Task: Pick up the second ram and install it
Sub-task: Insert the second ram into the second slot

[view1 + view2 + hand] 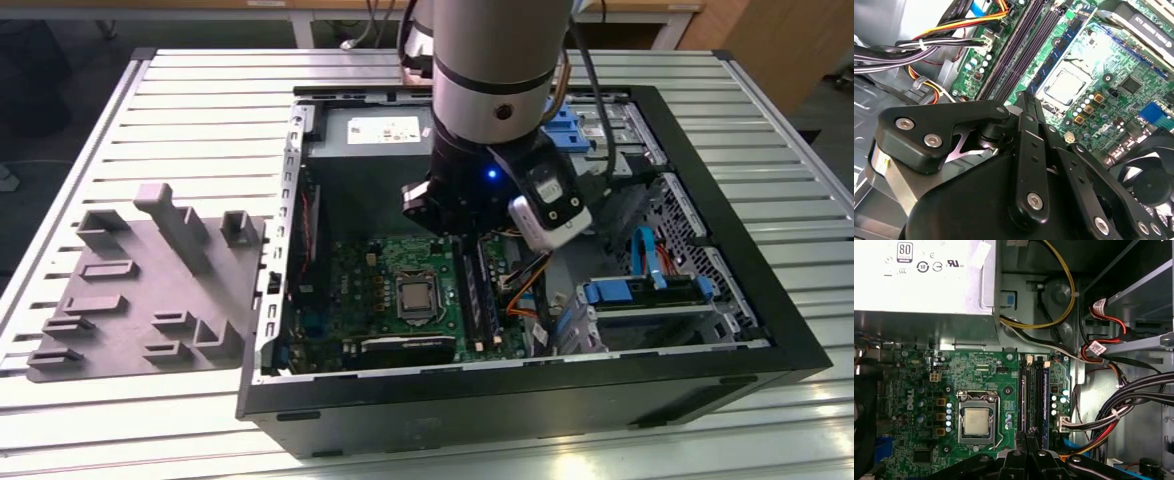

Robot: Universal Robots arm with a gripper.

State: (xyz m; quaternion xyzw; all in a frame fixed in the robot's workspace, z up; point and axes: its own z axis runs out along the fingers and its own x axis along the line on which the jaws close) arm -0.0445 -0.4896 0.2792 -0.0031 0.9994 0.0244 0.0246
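Sitting on desk (160, 80): grey fixture block (134, 290), by the edge on the exterior view's left.
PC case (534, 405): open, lying mid-desk just beside the block, reaching toward the edge on the exterior view's right.
Motherboard (354, 285): flat on the case floor, processor (416, 297) in its socket.
Slot rows (1033, 395): long, dark, just beside the processor.
Gripper (1030, 436): down inside the case, over the slot rows; shut; whether it holds something thin, cannot tell.
Second ram: cannot pick it apart from the slot rows under the gripper; seated or held, cannot tell.
Cables (1124, 405): bundled beside the slot rows.
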